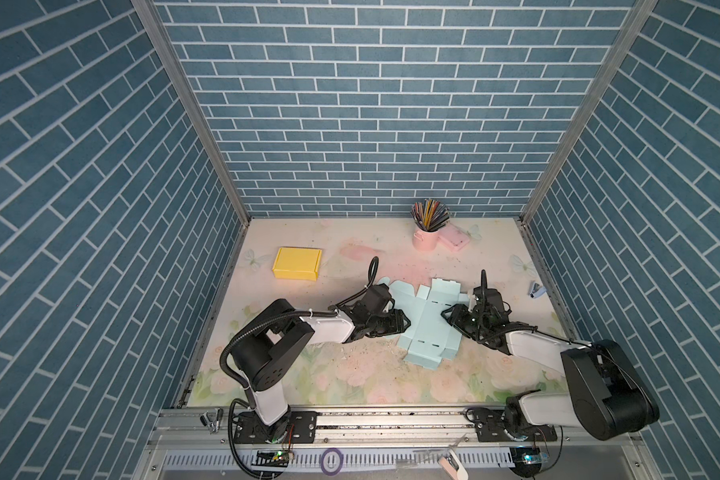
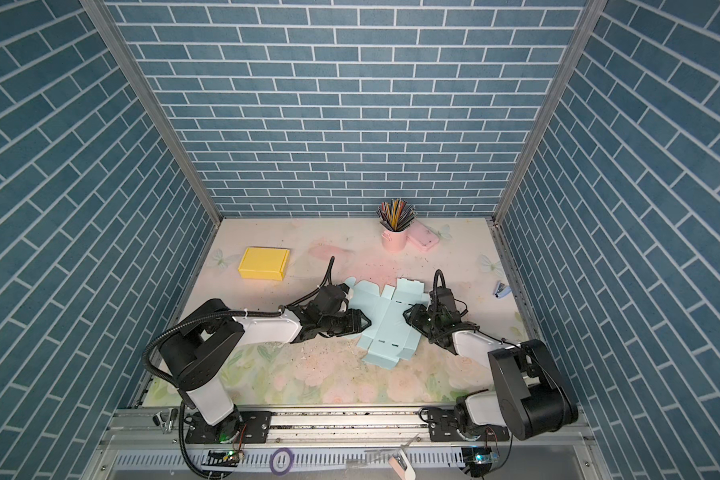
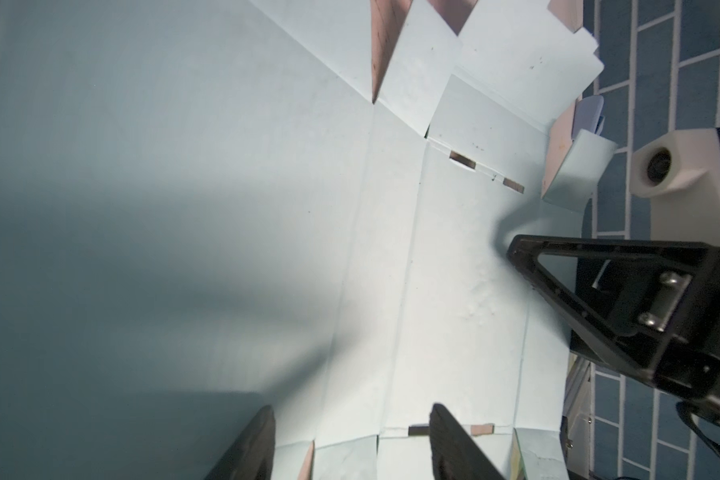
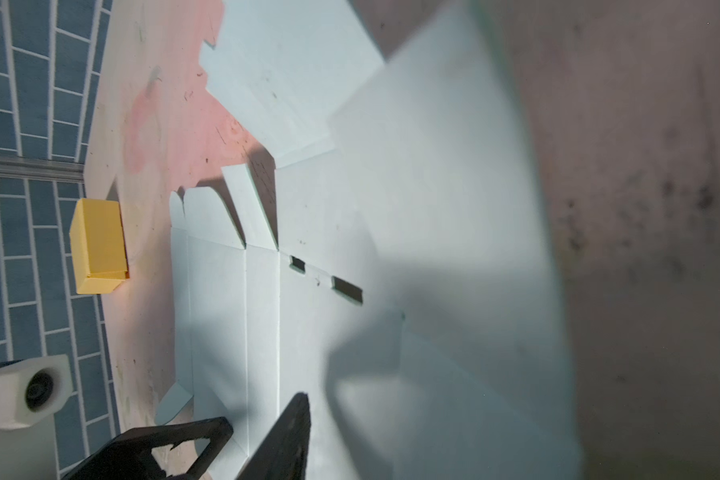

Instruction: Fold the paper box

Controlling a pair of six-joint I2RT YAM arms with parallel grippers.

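The paper box (image 1: 427, 322) (image 2: 387, 326) is a light blue cut-out lying mostly flat in the middle of the floral table, with a few flaps lifted. My left gripper (image 1: 400, 324) (image 2: 364, 322) rests at its left edge. In the left wrist view its fingers (image 3: 449, 440) stand apart over the sheet, open. My right gripper (image 1: 449, 312) (image 2: 409, 314) is at the box's right edge. In the right wrist view one of its fingers (image 4: 294, 428) shows. A raised blue flap (image 4: 454, 249) close to the lens hides the other finger.
A folded yellow box (image 1: 297, 263) sits at the back left. A pink cup of pencils (image 1: 427, 232) and a pink case (image 1: 454, 239) stand at the back right. A small blue stapler (image 1: 535, 289) lies by the right wall. Crumbs are scattered across the table near the front.
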